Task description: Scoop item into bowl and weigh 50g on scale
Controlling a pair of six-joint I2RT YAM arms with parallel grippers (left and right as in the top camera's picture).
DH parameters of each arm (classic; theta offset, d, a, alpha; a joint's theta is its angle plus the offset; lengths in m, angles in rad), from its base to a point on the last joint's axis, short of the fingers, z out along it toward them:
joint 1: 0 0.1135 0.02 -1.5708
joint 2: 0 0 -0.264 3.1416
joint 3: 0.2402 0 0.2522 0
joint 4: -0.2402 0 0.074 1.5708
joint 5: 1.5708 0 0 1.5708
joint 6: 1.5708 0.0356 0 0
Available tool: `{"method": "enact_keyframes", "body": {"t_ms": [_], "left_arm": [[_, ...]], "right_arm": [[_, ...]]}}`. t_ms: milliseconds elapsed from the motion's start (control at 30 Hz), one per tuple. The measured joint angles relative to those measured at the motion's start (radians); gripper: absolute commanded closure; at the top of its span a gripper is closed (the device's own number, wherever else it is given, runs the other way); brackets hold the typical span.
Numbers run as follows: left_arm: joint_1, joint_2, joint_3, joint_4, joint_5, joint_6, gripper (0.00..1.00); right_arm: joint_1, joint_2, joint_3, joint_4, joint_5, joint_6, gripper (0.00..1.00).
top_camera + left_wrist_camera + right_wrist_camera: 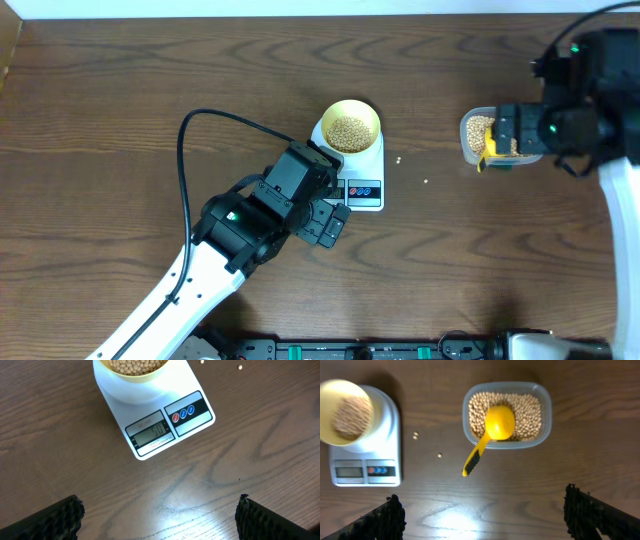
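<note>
At left gripper (160,522): spread wide, holding nothing, above table (215,475) just short of scale (150,412). At right gripper (482,520): likewise fully parted, empty, near tub (546,410), scoop (499,422) resting on beans (525,405) there. On scale: bowl (372,118) filled with beans; display perhaps 50, blurry. Two stray beans between scale and tub.

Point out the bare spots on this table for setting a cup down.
Widest: the table left of the scale, behind the left arm. Also free: in front of the tub, right of the scale. Crowded: the left arm by the scale's front corner; two loose beans between scale and tub.
</note>
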Motion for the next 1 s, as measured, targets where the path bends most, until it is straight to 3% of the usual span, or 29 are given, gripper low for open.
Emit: {"method": "enact_keyframes", "body": {"t_ms": [433,700,1000], "left_arm": [[0.0,0.0,0.0,0.0,0.0,0.0,0.01],[0.0,0.0,0.001,0.001,0.001,0.0,0.01],[0.0,0.0,0.003,0.0,0.003,0.0,0.01]], "right_arm": [[-0.017,-0.402,-0.052,-0.063,0.008,0.033,0.01],[-0.017,-0.751,-0.445,0.168,0.008,0.193,0.01],[-0.017,-1.068,-0.963,0.581,0.012,0.271,0.01]]}}
